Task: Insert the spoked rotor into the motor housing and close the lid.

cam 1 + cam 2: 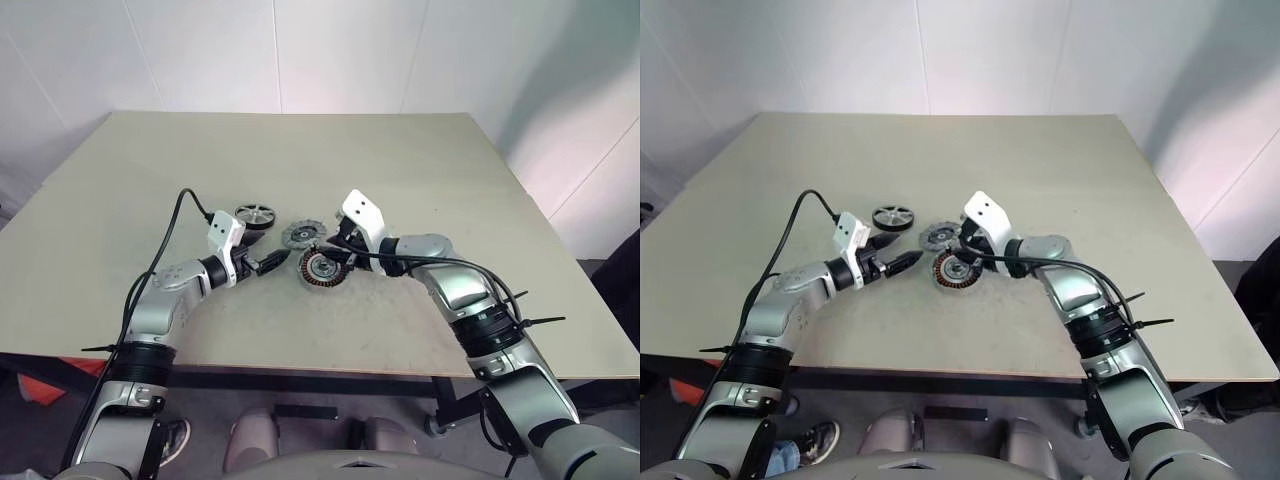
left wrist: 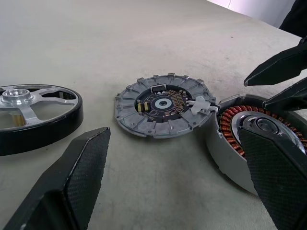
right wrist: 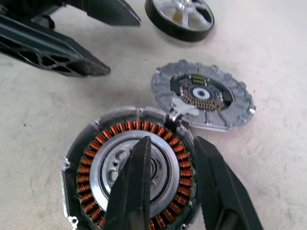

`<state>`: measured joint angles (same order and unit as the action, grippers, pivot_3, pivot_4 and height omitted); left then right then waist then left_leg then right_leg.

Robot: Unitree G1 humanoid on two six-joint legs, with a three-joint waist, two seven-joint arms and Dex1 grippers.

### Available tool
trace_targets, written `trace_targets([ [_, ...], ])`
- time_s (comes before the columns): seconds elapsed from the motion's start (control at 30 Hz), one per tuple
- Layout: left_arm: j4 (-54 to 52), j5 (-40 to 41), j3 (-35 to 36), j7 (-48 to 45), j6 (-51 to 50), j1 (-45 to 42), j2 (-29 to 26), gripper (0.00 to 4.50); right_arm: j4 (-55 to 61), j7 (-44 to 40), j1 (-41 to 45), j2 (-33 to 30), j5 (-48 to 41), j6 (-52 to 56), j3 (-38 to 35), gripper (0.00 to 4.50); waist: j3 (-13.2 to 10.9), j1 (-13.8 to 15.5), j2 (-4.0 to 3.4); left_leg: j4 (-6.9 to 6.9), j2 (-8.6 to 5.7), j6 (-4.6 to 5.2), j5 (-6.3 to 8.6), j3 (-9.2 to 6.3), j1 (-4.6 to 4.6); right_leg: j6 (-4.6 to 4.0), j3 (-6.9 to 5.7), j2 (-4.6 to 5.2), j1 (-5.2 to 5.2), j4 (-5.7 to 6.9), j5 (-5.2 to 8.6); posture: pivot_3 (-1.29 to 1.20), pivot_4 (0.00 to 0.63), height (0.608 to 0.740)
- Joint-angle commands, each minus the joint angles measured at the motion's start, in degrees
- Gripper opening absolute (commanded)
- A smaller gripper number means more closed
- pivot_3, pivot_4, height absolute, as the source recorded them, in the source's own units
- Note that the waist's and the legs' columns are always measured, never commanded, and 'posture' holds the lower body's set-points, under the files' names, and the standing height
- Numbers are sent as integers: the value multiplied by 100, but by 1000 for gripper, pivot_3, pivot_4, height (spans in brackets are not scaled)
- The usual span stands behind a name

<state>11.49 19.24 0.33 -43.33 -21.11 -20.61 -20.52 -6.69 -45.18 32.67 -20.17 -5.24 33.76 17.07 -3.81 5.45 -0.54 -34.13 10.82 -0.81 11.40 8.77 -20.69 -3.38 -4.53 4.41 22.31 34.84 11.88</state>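
The left gripper [image 2: 177, 177] is spread wide, empty; the right gripper [image 3: 165, 179] is narrowed over the motor housing [image 3: 86, 167], nothing held.

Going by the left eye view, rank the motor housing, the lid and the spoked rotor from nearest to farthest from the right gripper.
1. The motor housing: directly at the right gripper, whose fingers reach over its rim.
2. The lid: just beyond the housing, lying flat and touching it.
3. The spoked rotor: farthest, off toward the robot's left, past the lid.
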Motion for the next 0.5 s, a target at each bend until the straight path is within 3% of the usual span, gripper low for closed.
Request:
trace_targets([
  [0.03,-14,10,96,-3,97,-154,-34,4500,10,16,122,-3,80,-124,24,1598,0,1,0,0,0,0,0,0,0,0,0,0,0,0,0,0,0,740],
  [0.27,27,-5,85,-7,134,-176,-23,4500,-345,90,-54,117,258,-300,238,1598,0,-1,0,0,1,-3,-2,0,2,0,0,0,-1,1,0,0,0,740],
  [0.5,43,-11,105,-11,147,-194,-49,4500,47,11,-274,44,254,-231,303,1598,1,2,1,0,0,-1,-1,0,12,0,0,0,-11,1,0,0,0,740],
])
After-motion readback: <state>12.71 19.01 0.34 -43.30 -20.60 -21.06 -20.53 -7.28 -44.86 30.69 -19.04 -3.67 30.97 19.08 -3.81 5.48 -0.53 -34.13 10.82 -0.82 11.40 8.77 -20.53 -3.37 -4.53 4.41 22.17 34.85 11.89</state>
